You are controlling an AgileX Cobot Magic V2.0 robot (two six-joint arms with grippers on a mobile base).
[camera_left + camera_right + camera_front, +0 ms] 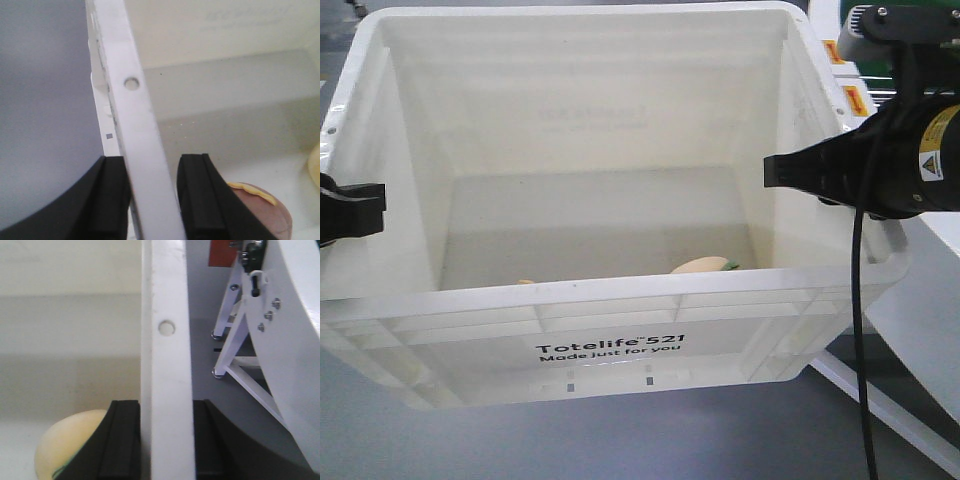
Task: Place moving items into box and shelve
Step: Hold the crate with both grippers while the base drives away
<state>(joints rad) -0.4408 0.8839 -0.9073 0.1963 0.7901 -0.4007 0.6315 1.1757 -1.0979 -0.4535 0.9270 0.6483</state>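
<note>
Box [620,292] hangs between two pinch grips on its side walls, does it? Where's the danger?

Mostly there. The left gripper [152,197] is clamped across the left rim and the right gripper [166,437] across the right rim, one pad inside and one outside each. That is a thin, smooth plastic edge atop a large crate. If one arm rises or travels faster than the other, I'd expect the rim to twist and slide out of the pads.

Anything alongside it?

A white frame [235,347] stands near the right wall, so a swing that way could knock a corner. The right arm's black cable [861,330] hangs just beside the front right corner and might snag.

And the load?

Both pieces lie loose on the floor of the box by the front wall: the yellow-tan lump [705,266] with its green edge towards the right, the greyish-pink lump [262,212] just inside the left pad. Tilt it and they'll probably roll, shifting the weight.
</note>
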